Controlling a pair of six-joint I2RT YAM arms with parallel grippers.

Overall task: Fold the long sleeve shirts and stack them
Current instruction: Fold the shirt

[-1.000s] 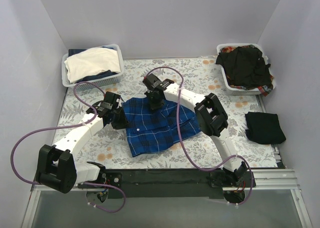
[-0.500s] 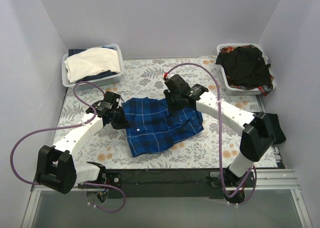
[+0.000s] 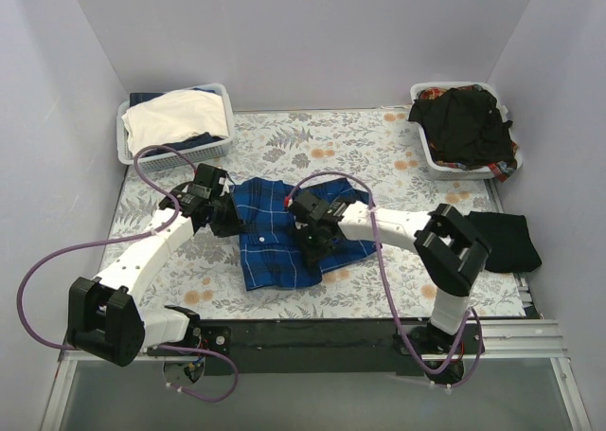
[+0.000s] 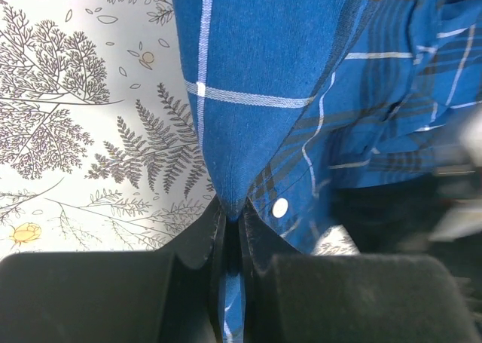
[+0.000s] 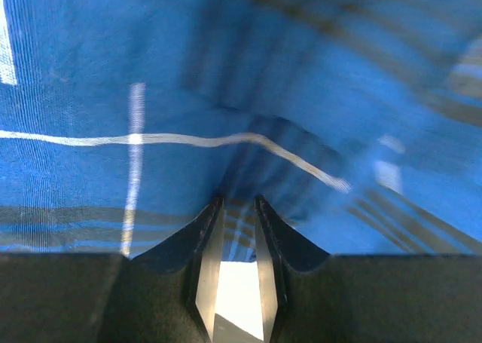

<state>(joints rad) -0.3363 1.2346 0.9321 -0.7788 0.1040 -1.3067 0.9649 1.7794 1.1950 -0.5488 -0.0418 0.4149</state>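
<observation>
The blue plaid shirt (image 3: 275, 232) lies partly folded on the flowered table (image 3: 189, 260). My left gripper (image 3: 225, 221) is shut on its left edge. The left wrist view shows a peak of plaid cloth (image 4: 248, 117) pinched between my left gripper's (image 4: 233, 216) fingers, with a white button beside them. My right gripper (image 3: 312, 244) rests on the middle of the shirt. In the right wrist view the cloth (image 5: 248, 94) puckers into my right gripper (image 5: 237, 204), with no fold caught between its narrowly parted fingers. A folded black shirt (image 3: 502, 242) lies at the table's right edge.
A white lattice basket (image 3: 216, 151) at the back left holds cream and dark cloth. Another white basket (image 3: 437, 164) at the back right holds a heap of black cloth (image 3: 464, 123). Grey walls close in the table on three sides. Purple cables loop over both arms.
My right arm has swung from the shirt's far edge toward the near side, carrying plaid cloth over, so the shirt is narrower. My left gripper has shifted slightly toward the back, still gripping.
</observation>
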